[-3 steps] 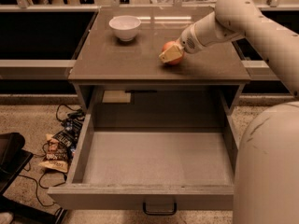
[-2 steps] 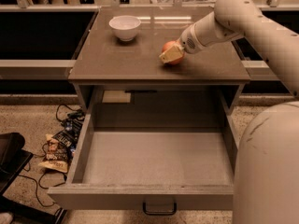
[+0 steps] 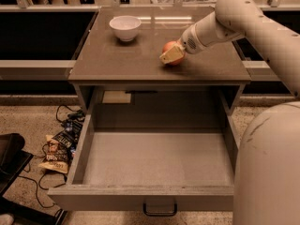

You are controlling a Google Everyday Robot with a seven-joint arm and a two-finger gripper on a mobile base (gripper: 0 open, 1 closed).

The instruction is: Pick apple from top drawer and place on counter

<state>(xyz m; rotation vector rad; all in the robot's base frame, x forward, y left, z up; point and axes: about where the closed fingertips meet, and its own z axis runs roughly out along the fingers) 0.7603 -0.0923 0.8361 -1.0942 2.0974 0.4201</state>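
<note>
The red-orange apple (image 3: 174, 49) sits on the glossy brown-grey counter (image 3: 140, 55), right of its middle. My gripper (image 3: 171, 54) reaches in from the right on the pale arm and is opening at the apple, with one pale finger (image 3: 168, 56) across the apple's front. The apple's underside touches or nearly touches the counter. The top drawer (image 3: 154, 158) is pulled fully out below the counter, its flat grey floor bare, with the dark loop handle (image 3: 160, 210) on its front.
A white bowl (image 3: 125, 27) stands at the counter's back left. Pale ledges with dark panels run left and right of the cabinet. Cables and snack wrappers (image 3: 58, 146) lie on the floor at left. My pale robot body (image 3: 269, 172) fills the lower right.
</note>
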